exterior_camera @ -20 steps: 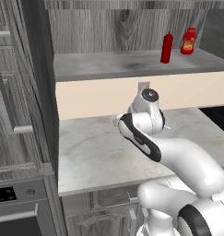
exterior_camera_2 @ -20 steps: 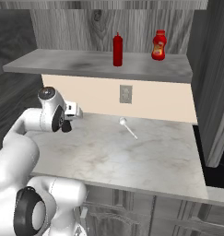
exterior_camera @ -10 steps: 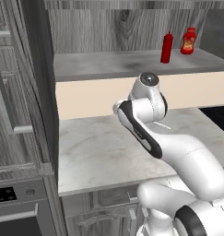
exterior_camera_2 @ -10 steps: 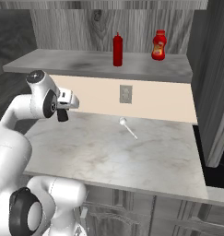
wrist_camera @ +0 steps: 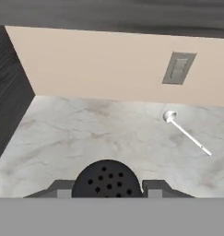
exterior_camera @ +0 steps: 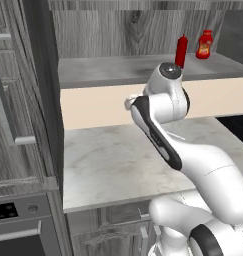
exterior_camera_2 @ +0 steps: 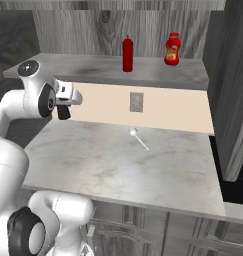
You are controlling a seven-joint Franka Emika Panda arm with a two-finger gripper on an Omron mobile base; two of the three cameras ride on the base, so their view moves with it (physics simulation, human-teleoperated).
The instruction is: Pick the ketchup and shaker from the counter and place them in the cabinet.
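You've got the shaker (wrist_camera: pixel 107 179) clamped in the gripper (wrist_camera: pixel 107 186), up above the marble table (exterior_camera_2: pixel 143 170). The ketchup (exterior_camera_2: pixel 127 54) sits upright on the cabinet (exterior_camera_2: pixel 83 70) shelf, near a squat red bottle (exterior_camera_2: pixel 173 49). A spoon (wrist_camera: pixel 185 132) lies on the table.

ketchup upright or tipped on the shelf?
Upright. The ketchup stands nozzle up on the cabinet shelf board, left of the yellow-labelled bottle.

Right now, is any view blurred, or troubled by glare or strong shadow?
Hand view: sharp, flat light; the shaker between the jaws looms large, so near. Right base view: even light, soft shadow under the cabinet shelf. Left base view: slightly soft, no glare on the counter.
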